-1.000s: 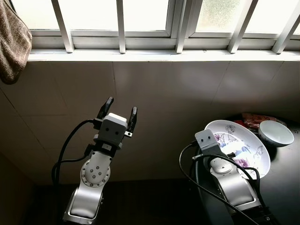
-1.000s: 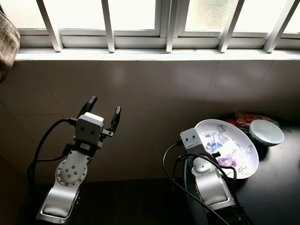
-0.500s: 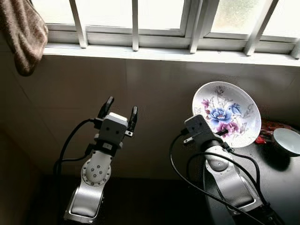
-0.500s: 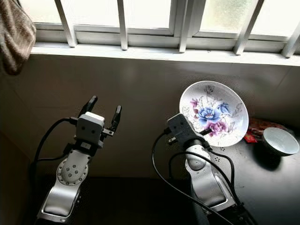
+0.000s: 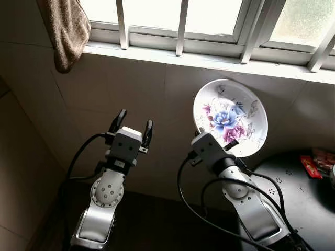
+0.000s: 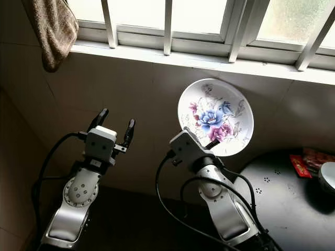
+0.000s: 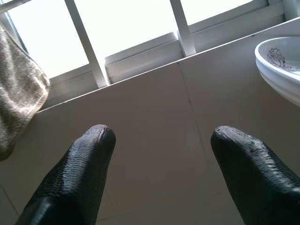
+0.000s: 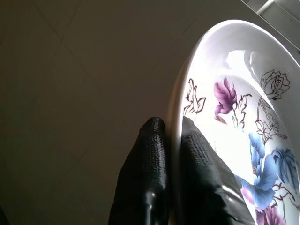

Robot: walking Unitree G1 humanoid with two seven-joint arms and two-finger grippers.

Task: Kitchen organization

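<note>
Beneath a barred window [image 5: 183, 21], the right gripper [image 8: 171, 140] pinches a floral plate [image 5: 230, 117] by its rim, likely for carrying; the left gripper [image 5: 132, 124] waits, fingers apart.

Home kitchen. Tiled wall [image 5: 104, 78] under a barred window [image 5: 180, 21]; brown towel [image 5: 65, 29] hanging beside it. Flowered plate [image 5: 230, 117], dark counter [image 5: 303, 193] with red packets [image 5: 314, 162].
</note>
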